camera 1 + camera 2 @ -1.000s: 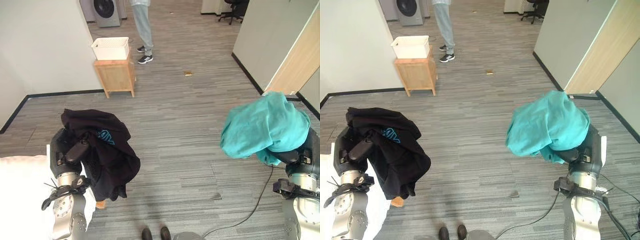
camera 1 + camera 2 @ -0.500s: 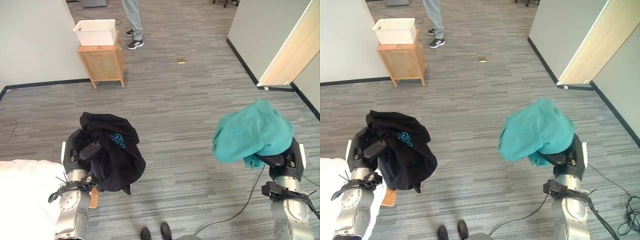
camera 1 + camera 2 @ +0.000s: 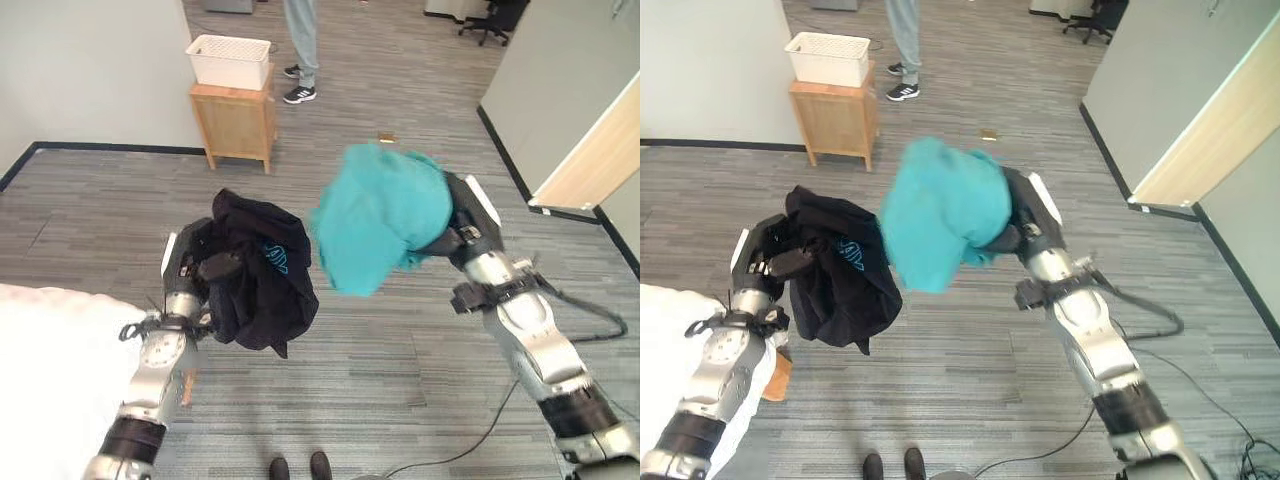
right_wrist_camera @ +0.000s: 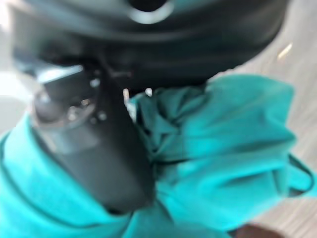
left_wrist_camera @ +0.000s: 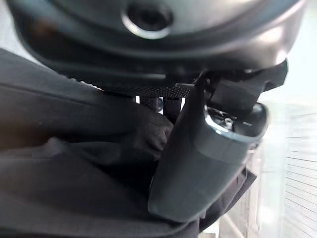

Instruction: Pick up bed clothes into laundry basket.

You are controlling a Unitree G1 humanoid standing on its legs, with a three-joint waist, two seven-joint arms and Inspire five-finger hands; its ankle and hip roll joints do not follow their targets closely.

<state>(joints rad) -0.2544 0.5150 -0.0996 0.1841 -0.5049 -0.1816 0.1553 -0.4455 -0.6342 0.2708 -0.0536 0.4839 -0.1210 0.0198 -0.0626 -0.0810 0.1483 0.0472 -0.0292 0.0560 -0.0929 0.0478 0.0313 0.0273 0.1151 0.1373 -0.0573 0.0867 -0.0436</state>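
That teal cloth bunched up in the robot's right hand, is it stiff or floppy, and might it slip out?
Probably floppy: the teal cloth sags in soft folds over the right hand. Likely light, since it is held up at arm's length. It might slip, as a loose edge hangs below the bunch.

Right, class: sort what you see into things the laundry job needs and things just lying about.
Job:
- black garment, in left hand
- teal garment, in right hand
- white basket on wooden stand

Lying about:
- office chair
- small scrap on floor
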